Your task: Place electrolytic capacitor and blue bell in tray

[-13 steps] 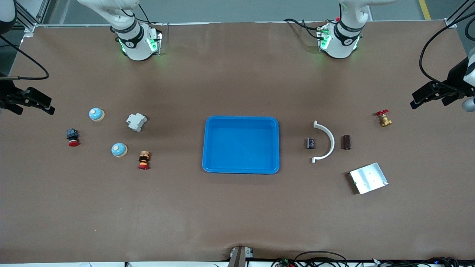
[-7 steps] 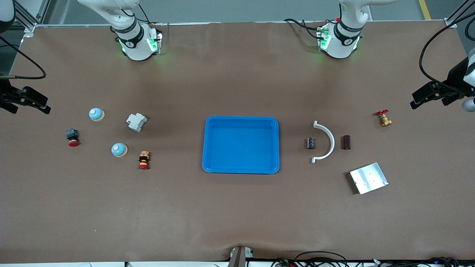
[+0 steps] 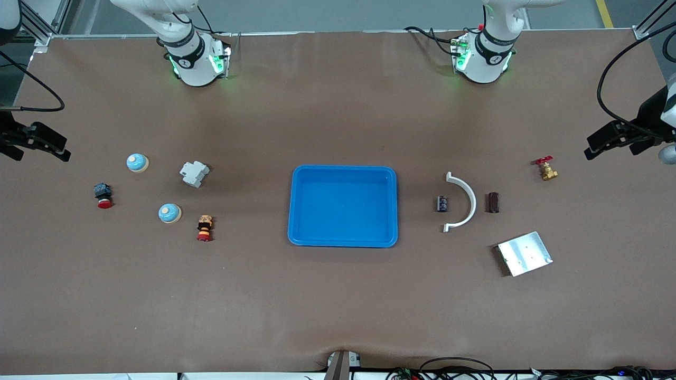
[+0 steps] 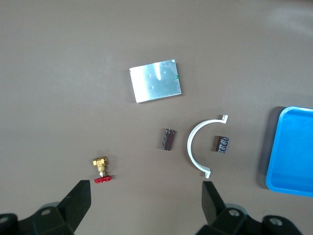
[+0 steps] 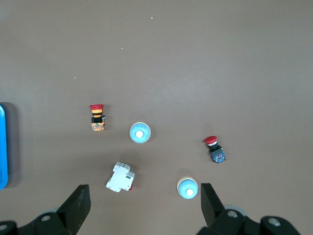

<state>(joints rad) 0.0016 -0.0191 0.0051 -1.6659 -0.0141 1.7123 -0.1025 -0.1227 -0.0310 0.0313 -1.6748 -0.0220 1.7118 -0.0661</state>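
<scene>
The blue tray point(image 3: 343, 170) lies empty at mid-table. Toward the left arm's end lie two small dark cylinders: a black marked capacitor point(image 3: 442, 203) point(image 4: 222, 144) and a brown one point(image 3: 493, 202) point(image 4: 167, 139). Two blue bells sit toward the right arm's end, one point(image 3: 137, 162) point(image 5: 187, 187) farther from the front camera than the other point(image 3: 169, 212) point(image 5: 139, 132). My left gripper point(image 3: 587, 148) point(image 4: 146, 196) hangs open over the table's edge near the brass valve. My right gripper point(image 3: 66, 150) point(image 5: 144, 200) hangs open over the opposite edge, near the bells. Neither holds anything.
A white curved bracket point(image 3: 462, 201) lies between the two cylinders. A brass valve with a red handle point(image 3: 546, 169) and a silver plate point(image 3: 524, 253) lie nearby. By the bells are a white breaker point(image 3: 194, 173) and two red push buttons point(image 3: 103, 195) point(image 3: 204, 228).
The right gripper has drifted slightly outward toward its end of the table. The left gripper has shifted only a little. Nothing on the table has moved.
</scene>
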